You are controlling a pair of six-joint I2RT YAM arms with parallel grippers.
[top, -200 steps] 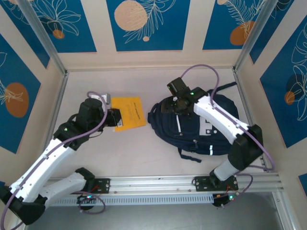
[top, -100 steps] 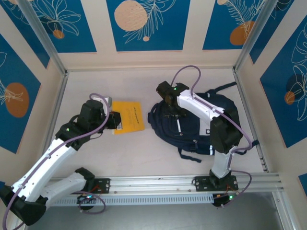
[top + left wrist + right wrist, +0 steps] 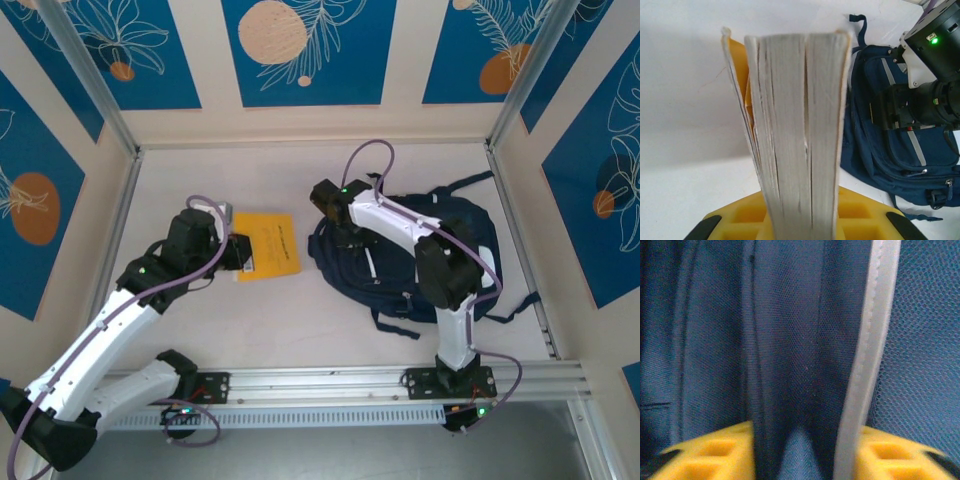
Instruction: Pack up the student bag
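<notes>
Left hand (image 3: 802, 222) pinches the book (image 3: 795, 115), ready to pack; right hand (image 3: 805, 450) pinches a fold of the bag (image 3: 790, 340), probably to open it.

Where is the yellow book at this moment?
In the top external view the yellow book sits left of the table's centre, its left edge gripped by the left gripper, with the student bag apart to its right.
</notes>
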